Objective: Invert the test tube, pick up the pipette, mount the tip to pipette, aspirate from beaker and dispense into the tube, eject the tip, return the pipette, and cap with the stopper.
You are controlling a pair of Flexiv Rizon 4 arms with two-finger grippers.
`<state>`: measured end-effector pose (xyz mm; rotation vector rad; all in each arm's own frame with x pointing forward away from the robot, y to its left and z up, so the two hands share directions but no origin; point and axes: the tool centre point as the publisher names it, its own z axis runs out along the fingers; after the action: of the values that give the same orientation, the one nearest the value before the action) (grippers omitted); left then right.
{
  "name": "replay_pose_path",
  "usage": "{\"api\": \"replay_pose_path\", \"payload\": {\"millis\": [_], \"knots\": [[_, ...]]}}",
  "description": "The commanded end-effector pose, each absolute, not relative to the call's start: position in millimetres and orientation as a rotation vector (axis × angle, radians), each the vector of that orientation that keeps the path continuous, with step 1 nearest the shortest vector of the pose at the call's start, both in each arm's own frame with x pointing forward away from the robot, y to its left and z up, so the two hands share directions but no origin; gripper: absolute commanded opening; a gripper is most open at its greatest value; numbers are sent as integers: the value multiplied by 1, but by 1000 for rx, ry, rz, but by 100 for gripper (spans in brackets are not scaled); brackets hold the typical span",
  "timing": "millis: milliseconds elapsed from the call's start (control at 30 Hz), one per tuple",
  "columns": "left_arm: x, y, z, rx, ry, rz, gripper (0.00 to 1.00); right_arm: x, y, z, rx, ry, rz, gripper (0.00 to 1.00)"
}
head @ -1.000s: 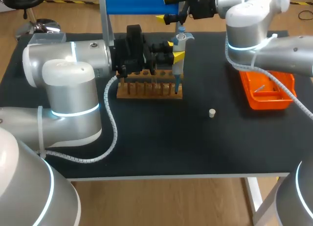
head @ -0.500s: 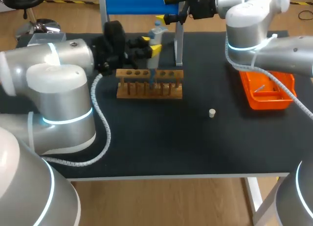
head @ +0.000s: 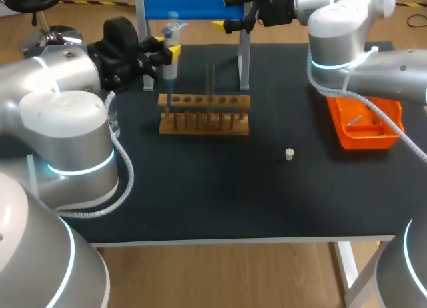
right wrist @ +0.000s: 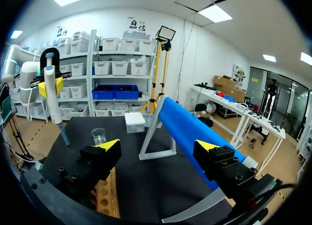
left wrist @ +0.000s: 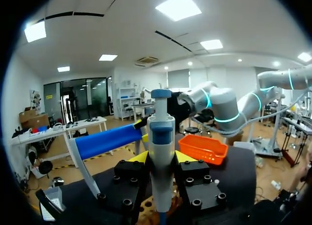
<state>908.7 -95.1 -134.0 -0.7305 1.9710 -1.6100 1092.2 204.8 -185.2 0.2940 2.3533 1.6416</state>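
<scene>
The pipette (left wrist: 161,132) is gripped upright in the left tool (left wrist: 162,159), both yellow fingers pressed against its body from opposite sides, with the plunger end standing above the fingers. Its own slender blue shaft (head: 167,99) is seen at its lower end, still without a tip, hanging below the tool just over the near end of the wooden rack (head: 203,116). The beaker (right wrist: 98,136) stands on the worktop (head: 220,188) below and just beyond the left tool, on the side away from the right tool. Further along the rack, between the two tools, what appears to be the clear test tube (head: 212,88) is held upright in one of the holes. Well apart from the left tool, past the rack, the small stopper (head: 289,154) lies alone on the worktop, and beyond it an orange tray (head: 365,129) is set under the right arm. Farthest off, the right tool (head: 227,13) is held with fingers spread and nothing between them, beside the blue roll (head: 190,5) on its stand. With no tip mounted yet, carrying the pipette to the tip box to mount one is judged to be the step in hand. For this, the pipette's bare end must be brought straight over a tip in the box and pressed down into it, while the pipette is kept upright.
</scene>
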Motion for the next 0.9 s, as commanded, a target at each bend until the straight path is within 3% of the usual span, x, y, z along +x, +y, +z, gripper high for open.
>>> {"api": "replay_pose_path", "payload": {"millis": [33,900], "knots": [[935,-99,-137,-751,1960,-1565,0,1093,203,-184,291,2362,1640,100],[1045,-71,-139,-977,1832,-1373,0,1093,203,-184,291,2362,1640,100]]}}
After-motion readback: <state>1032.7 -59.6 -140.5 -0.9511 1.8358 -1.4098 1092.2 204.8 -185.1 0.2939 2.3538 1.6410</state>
